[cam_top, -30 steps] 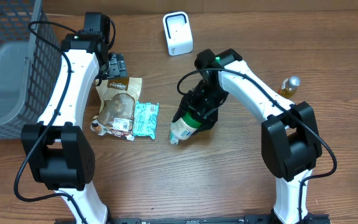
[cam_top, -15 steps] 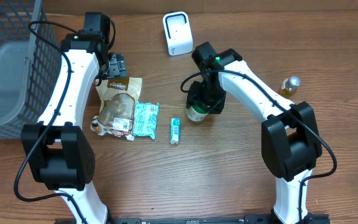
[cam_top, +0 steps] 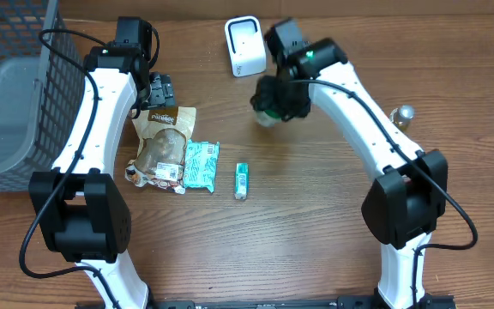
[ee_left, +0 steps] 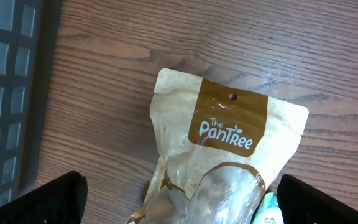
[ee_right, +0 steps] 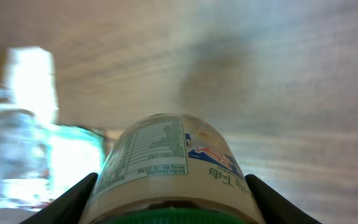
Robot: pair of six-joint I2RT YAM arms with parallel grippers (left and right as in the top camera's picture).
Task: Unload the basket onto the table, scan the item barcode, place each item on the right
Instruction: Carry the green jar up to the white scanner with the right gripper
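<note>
Grained wooden table (cam_top: 316,223); right pincer (cam_top: 277,101) grips a cylindrical labelled bottle (ee_right: 166,162), left pincer (cam_top: 161,89) spread wide.

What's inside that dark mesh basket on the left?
Only a smooth grey liner shows inside the basket, with nothing on it. Its left part runs out of frame, unseen.

- My left white-and-black arm (cam_top: 101,103) stretches forward. Its left black two-finger gripper (cam_top: 159,89) faces down, jaws spread wide and holding nothing.
- My right white-and-black arm (cam_top: 358,116) bends inward. Its right black two-finger gripper (cam_top: 277,99) is clamped on a green-capped white bottle (ee_right: 166,165).
</note>
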